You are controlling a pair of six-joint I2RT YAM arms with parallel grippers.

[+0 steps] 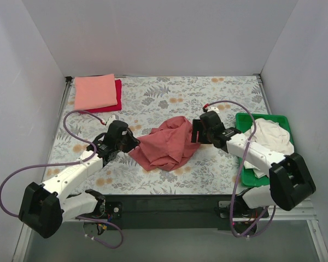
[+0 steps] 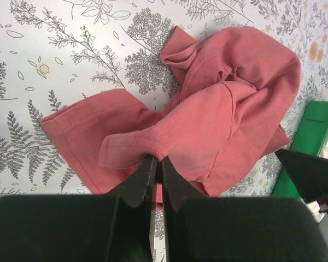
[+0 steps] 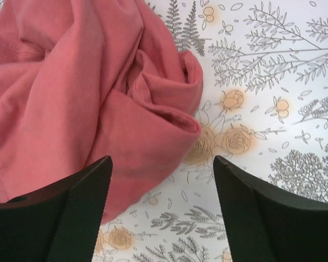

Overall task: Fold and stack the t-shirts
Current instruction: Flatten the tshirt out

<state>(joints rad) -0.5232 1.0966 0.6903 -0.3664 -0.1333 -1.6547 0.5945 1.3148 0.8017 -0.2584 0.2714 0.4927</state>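
Note:
A crumpled brick-red t-shirt [image 1: 168, 143] lies in a heap at the middle of the table. My left gripper [image 1: 132, 144] is shut on its ribbed edge at the heap's left side; the left wrist view shows the cloth [image 2: 218, 109] pinched at the gripper's tips [image 2: 156, 159]. My right gripper [image 1: 195, 132] is open at the heap's right edge, its jaws [image 3: 162, 164] wide apart over the cloth's border [image 3: 87, 87] and bare table. A folded salmon-pink shirt [image 1: 95, 91] lies on a folded crimson shirt [image 1: 117, 99] at the back left. A cream-white shirt [image 1: 271, 136] lies bunched in the green tray.
The green plastic tray [image 1: 246, 119] stands at the right edge, under my right arm. White walls close the table at the back and sides. A purple cable loops off each arm.

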